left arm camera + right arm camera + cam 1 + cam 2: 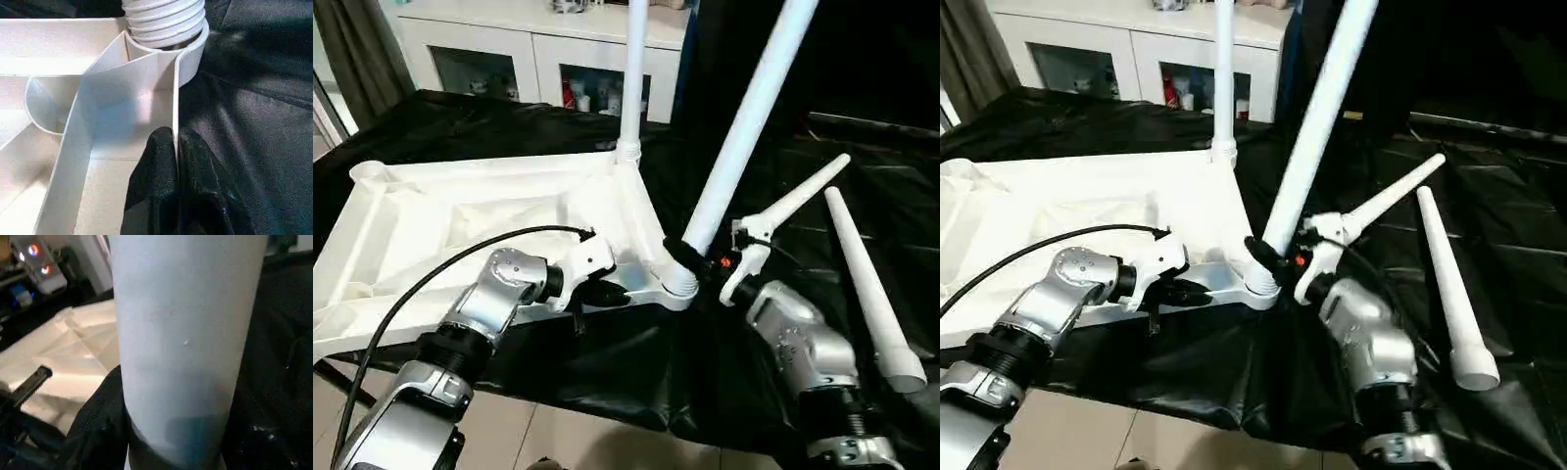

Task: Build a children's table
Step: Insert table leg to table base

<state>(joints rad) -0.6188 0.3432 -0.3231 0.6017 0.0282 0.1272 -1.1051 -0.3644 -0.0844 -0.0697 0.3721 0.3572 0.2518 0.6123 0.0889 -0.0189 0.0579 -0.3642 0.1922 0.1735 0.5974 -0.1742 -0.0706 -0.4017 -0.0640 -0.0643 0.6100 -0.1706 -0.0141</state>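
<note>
Head views: table top [460,225] lying underside-up on black sheet [862,196]; right gripper [690,257] nearly closed around tilted leg [744,127] at near corner socket [677,284].

Left wrist: left gripper [175,161] pinching top's rim, fingers nearly closed.

Advice: straighten leg before twisting.
</note>
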